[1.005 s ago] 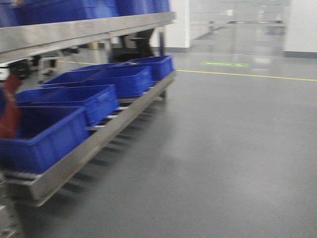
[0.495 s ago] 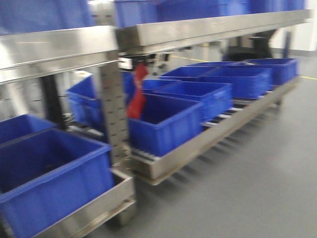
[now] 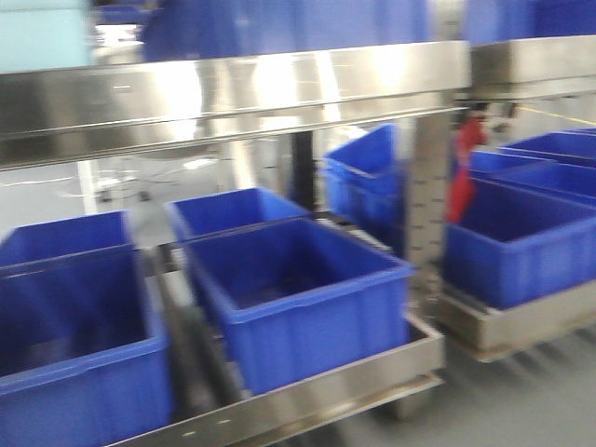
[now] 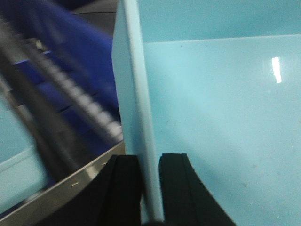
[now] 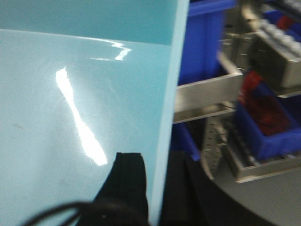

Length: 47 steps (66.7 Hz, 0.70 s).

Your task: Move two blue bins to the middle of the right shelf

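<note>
A pale light-blue bin [image 4: 211, 103] fills both wrist views, and I hold it by two opposite walls. My left gripper [image 4: 150, 162] is shut on its left wall, one black finger on each side of the rim. My right gripper [image 5: 157, 160] is shut on the right wall of the same bin [image 5: 70, 94]. Another pale cyan surface [image 4: 14, 155] shows at the lower left of the left wrist view, and a blurred cyan patch [image 3: 42, 37] lies above a broad shiny steel shelf rail [image 3: 233, 93]. I cannot tell whether this tier is the right shelf middle.
Several dark blue tubs [image 3: 298, 298] sit on the low roller tier behind a steel front lip [image 3: 307, 396]. A grey perforated upright [image 3: 430, 205] stands right of centre with a red tag [image 3: 463, 182] beside it. More dark blue tubs [image 3: 521, 242] fill the neighbouring rack.
The front view has swung left: the rack, its dark blue tubs and the red tag slid rightward in frame, and the open floor has shrunk to a patch at the lower right.
</note>
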Tool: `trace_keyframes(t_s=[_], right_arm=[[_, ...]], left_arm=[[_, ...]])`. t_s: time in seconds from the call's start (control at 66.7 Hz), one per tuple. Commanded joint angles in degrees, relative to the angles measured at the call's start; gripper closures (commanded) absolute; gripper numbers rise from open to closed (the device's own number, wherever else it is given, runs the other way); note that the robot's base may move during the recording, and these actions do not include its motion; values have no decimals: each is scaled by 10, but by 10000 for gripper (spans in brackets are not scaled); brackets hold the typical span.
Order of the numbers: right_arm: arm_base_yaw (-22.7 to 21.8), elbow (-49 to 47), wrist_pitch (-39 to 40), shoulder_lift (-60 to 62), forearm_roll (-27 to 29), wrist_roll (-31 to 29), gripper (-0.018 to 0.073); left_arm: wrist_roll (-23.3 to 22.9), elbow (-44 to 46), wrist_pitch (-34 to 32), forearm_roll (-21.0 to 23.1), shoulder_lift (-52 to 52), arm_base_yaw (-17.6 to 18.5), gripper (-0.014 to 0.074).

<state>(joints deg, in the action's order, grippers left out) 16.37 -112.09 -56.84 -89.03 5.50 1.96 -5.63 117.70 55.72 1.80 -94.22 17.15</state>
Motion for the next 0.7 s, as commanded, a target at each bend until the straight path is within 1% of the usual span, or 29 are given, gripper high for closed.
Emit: trace_keyframes(t_s=[0.0, 0.69], right_arm=[[1, -5, 23, 4, 8, -10, 711], [1, -5, 23, 4, 8, -10, 711]], left_arm=[[9, 7, -29, 16, 8, 2, 707], [9, 7, -29, 16, 8, 2, 707]])
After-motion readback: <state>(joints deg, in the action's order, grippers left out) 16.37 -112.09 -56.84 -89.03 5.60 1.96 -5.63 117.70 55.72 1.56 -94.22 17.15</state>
